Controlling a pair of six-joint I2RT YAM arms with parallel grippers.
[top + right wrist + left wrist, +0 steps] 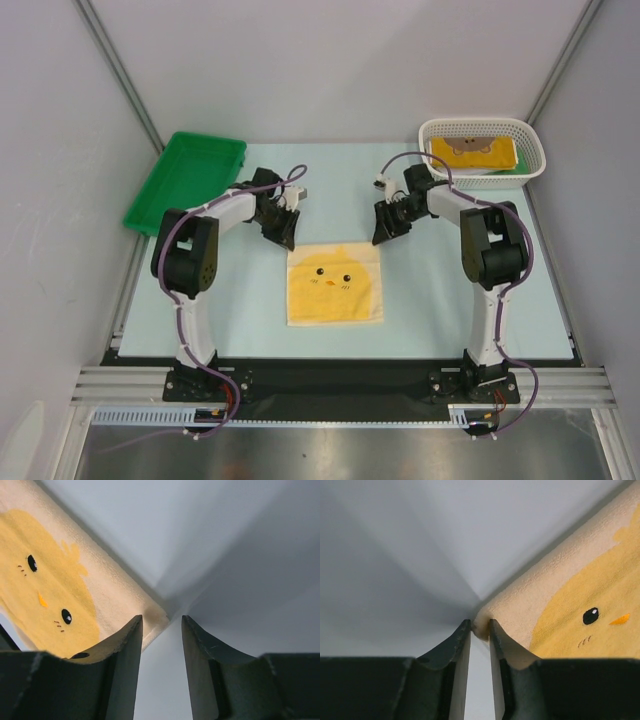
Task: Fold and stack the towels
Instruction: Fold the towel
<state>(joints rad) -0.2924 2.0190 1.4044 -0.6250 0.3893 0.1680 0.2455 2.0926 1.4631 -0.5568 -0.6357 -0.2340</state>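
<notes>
High rear overview, two close wrist views, all sharing yellow towel (335, 290)

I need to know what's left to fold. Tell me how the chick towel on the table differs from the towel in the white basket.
The chick towel lies spread flat on the table; the basket towel sits in the white basket, looking smaller, perhaps folded. The chick towel has a yellow chick face inside a cream border; the basket towel is orange-yellow with a brown figure. Both are yellowish printed cloths.
</notes>
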